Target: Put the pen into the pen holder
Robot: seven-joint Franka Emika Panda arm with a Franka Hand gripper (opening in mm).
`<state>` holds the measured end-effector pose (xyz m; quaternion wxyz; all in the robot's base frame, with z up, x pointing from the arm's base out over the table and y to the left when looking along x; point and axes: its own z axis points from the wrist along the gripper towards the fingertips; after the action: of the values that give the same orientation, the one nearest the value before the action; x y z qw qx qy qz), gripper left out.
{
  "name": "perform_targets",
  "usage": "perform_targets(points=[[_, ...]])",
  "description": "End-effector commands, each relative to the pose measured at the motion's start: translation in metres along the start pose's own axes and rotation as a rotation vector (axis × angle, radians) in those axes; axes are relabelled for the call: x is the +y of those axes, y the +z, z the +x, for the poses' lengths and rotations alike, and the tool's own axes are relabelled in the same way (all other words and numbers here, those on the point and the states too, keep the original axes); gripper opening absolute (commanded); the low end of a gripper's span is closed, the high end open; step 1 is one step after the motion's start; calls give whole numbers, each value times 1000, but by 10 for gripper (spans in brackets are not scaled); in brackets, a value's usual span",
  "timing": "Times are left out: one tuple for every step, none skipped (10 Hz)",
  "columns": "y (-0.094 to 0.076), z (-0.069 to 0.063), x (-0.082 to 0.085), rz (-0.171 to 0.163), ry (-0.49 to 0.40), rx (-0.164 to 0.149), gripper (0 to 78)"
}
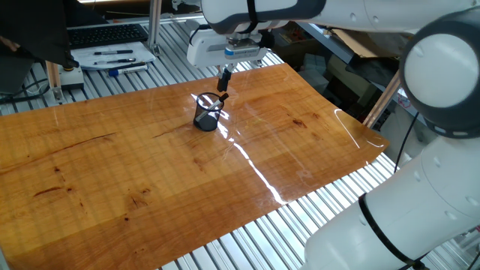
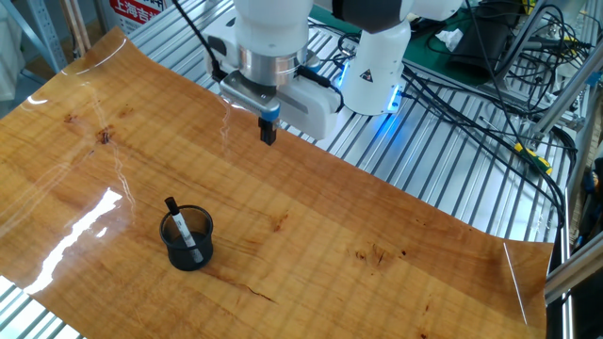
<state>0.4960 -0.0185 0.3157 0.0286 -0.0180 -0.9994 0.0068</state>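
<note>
Pen (image 2: 182, 228) already standing inside the pen holder (image 2: 187, 239), leaning against the rim with its upper end poking out above the dark edge. Judged from that alone: placing step done, nothing left but for the arm to clear off.

Going left to right in the other fixed view: glare streak across the wooden table (image 2: 396, 235) at far left; then pen holder near the front edge, upright, a small black mesh cylinder, see-through enough to trace the pen's lower part through the wall. Pen white, slim, with a black cap at its upper end, tilted up and to the left. Further right and well apart from the holder, end effector (image 2: 268, 132) hanging above the table's far edge, empty, pinching nothing; fingers look pressed close together, though too small to say for sure. Right again, robot base (image 2: 377, 66) with a blue light, then tangled cables (image 2: 490, 85) over the aluminium frame.

In one fixed view, same order: tray of spare pens (image 1: 112, 58) off the table at upper left, holder (image 1: 205, 114) roughly mid-table, end effector (image 1: 223, 78) just above and behind it, not touching.
</note>
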Motion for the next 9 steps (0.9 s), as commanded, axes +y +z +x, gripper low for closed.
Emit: perform_targets(points=[[-1, 3, -1, 10, 9, -6, 11], [-1, 3, -1, 11, 10, -6, 11], [-1, 3, -1, 11, 9, -6, 11], [-1, 3, -1, 14, 11, -7, 11], [-1, 3, -1, 16, 11, -8, 11], [-1, 3, -1, 15, 10, -7, 11], [-1, 3, -1, 15, 14, -9, 11], [-1, 3, -1, 15, 15, -10, 11], [-1, 3, -1, 15, 15, -12, 11]])
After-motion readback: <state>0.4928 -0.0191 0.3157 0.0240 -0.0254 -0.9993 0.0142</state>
